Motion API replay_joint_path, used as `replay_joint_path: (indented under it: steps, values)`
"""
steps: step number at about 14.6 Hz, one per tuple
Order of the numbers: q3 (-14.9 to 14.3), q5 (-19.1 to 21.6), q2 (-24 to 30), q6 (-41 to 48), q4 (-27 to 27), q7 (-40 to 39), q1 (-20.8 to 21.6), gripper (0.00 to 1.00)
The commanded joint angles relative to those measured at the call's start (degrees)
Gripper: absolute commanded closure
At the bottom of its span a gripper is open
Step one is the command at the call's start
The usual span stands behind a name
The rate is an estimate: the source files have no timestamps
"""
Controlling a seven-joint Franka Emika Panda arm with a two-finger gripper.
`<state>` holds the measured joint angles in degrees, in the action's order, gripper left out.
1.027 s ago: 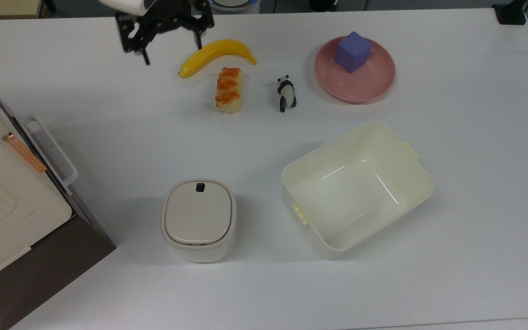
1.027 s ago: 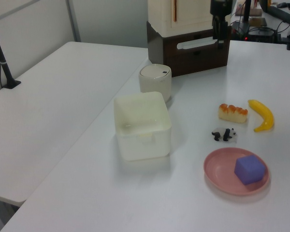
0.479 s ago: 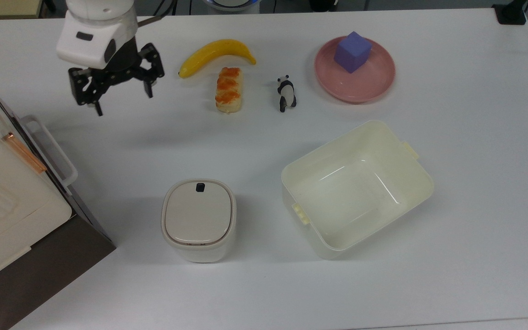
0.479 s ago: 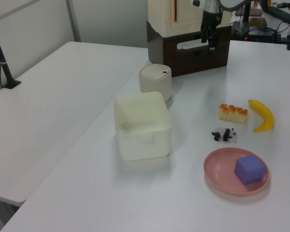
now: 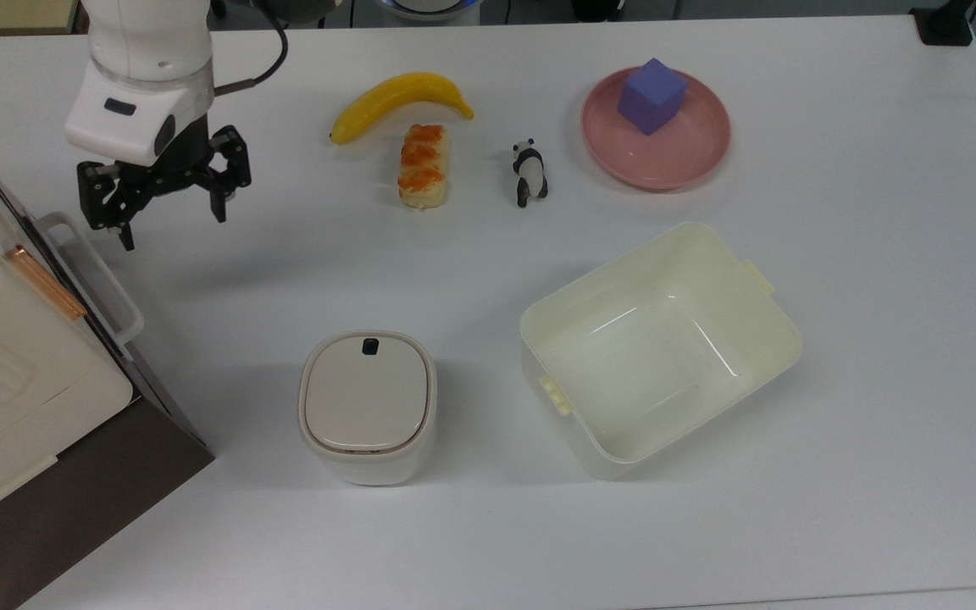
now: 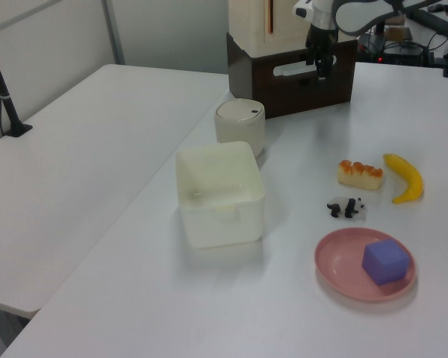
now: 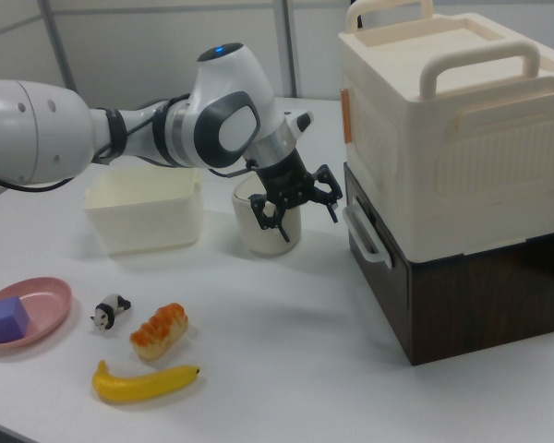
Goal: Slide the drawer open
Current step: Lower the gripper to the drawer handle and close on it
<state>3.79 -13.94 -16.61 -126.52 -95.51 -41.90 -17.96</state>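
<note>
At the top view's upper left, the wide-open gripper approaches the shut drawer, needing to straddle its white handle.

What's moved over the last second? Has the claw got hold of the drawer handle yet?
The claw has travelled from beside the banana toward the top view's lower left, closing on the drawer and its white loop handle. It is open, holds nothing, and is short of the handle. The drawer is shut as before; the table's other items have not moved.
</note>
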Motion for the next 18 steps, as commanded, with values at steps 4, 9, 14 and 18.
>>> replay_joint_path:
  steps: [4,9,14,18]
  values:
    - [-0.4,-7.8,-2.5,-6.8,0.3,-1.0,-1.7,0.14]
    - [-0.4,-9.2,-4.6,-10.2,0.5,-0.5,-1.9,0.28]
    - [-0.4,-9.3,-4.7,-10.5,0.6,-0.5,-2.4,0.45]
    - [-0.4,-9.3,-4.7,-10.5,0.6,-0.5,-2.4,0.67]
